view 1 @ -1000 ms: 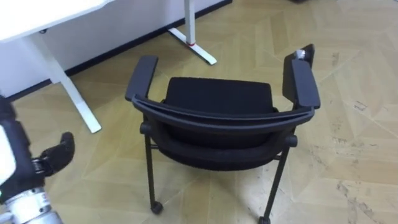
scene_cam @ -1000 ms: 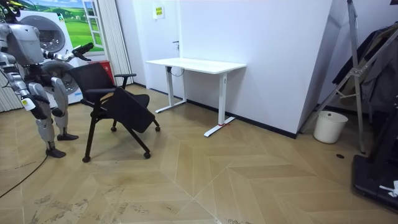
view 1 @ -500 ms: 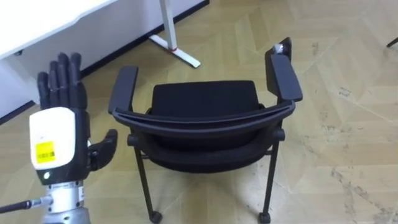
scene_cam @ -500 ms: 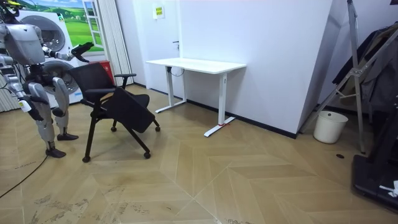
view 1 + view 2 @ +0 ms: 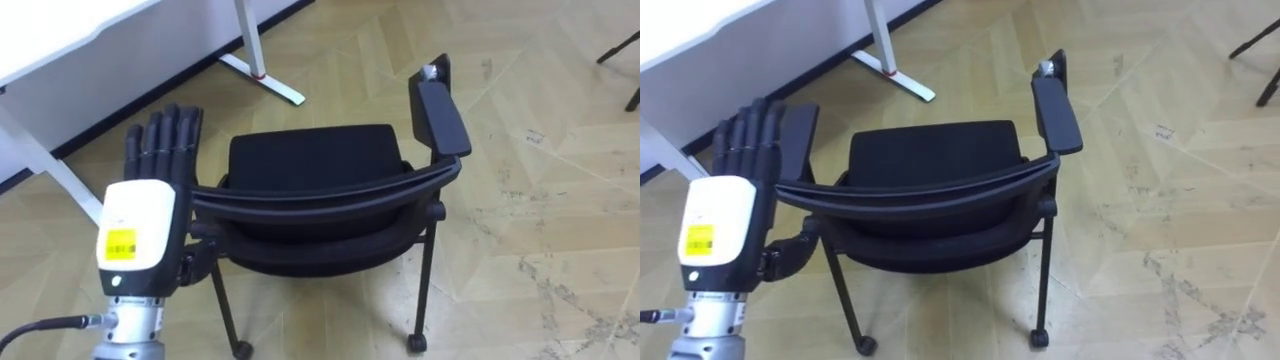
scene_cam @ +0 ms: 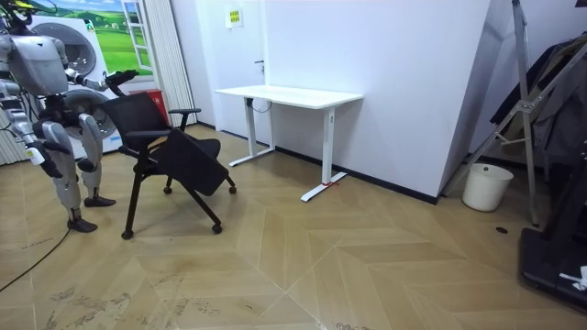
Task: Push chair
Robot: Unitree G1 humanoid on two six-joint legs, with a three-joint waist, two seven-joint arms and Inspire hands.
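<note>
Left hand [image 5: 142, 225] raised, fingers straight and together, at left end of the black padded chair [image 5: 320, 165] backrest; contact unclear. Chair stands near, before robot; white desk [image 5: 60, 40] far left. Right hand [image 6: 35, 156] low at its side.

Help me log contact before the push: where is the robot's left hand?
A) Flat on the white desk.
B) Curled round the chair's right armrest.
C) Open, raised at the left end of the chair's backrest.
C: the left hand stands with straight fingers at the left end of the backrest of the chair.
</note>
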